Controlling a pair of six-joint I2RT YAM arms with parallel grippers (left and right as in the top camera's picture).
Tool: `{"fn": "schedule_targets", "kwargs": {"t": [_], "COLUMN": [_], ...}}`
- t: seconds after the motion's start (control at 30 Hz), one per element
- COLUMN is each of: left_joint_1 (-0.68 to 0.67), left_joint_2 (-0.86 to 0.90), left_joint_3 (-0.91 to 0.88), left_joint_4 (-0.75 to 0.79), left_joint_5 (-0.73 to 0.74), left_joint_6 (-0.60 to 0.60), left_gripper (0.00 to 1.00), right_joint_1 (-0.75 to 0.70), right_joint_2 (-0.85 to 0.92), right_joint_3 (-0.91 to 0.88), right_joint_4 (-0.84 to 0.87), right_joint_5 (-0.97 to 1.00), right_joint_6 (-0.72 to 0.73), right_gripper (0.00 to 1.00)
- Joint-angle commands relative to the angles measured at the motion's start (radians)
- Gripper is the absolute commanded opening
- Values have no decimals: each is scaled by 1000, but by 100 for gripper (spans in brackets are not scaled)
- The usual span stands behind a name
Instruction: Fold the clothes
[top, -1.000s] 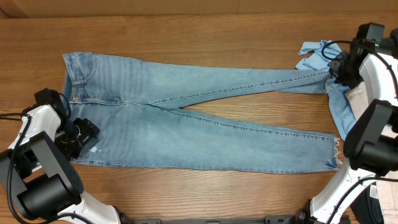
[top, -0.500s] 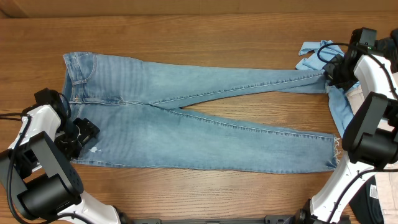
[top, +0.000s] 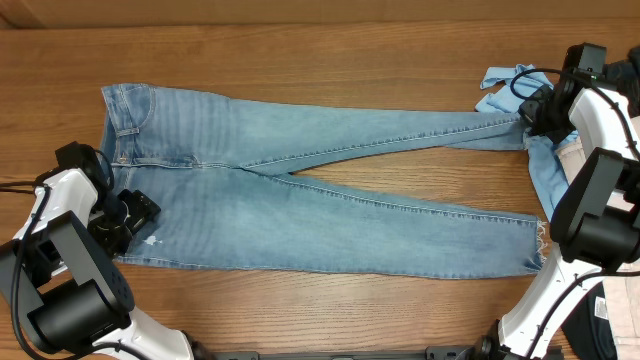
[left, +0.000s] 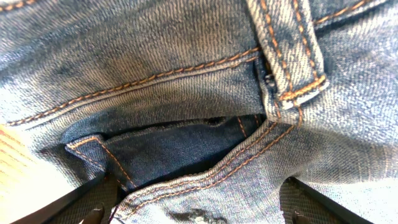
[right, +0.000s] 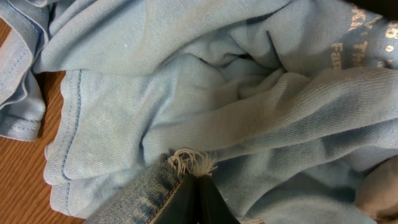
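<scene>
The light-wash jeans (top: 300, 190) lie flat across the table, waistband at the left and both legs running right. My left gripper (top: 125, 222) sits at the near corner of the waist. In the left wrist view it (left: 199, 208) is open, with a folded edge of the denim (left: 186, 62) lying between its two fingers. My right gripper (top: 537, 112) is at the far leg's frayed hem. In the right wrist view it (right: 199, 185) is shut, its fingers pressed together. The hem's fray (right: 189, 162) is at their tips and the denim (right: 140, 199) lies along their left side.
A sky-blue T-shirt (top: 505, 85) lies bunched at the far right, partly under the far leg's hem, and fills the right wrist view (right: 217, 93). A pale beige cloth (top: 575, 160) shows beside the right arm. Bare wood lies between the two legs and along the table's front.
The right arm shifted a little toward the far leg's hem, and its fingers have closed fully. The left arm and the jeans have not moved.
</scene>
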Motion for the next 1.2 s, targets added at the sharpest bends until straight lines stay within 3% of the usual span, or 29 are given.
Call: {"fn": "schedule_targets", "kwargs": {"t": [0.0,0.47,0.87,1.17], "left_joint_1": [0,0,0,0], "left_joint_2": [24,24,24,24], "left_joint_3": [12,12,12,12], "left_joint_4": [0,0,0,1], "left_joint_5": [-6,-6,-6,-7], "left_joint_6": [20,20,20,20], "left_gripper": [86,86,86,86], "right_joint_1": [6,10,11,66], "right_joint_2": [3,-95,-95,-87], "right_joint_3": [3,375,380,378], "right_joint_4": [7,-95,-116,120], "right_joint_5": [-37,-208,-196,-194], "right_joint_6": [4,-4,-11,-117], "right_gripper": [4,4,4,4]}}
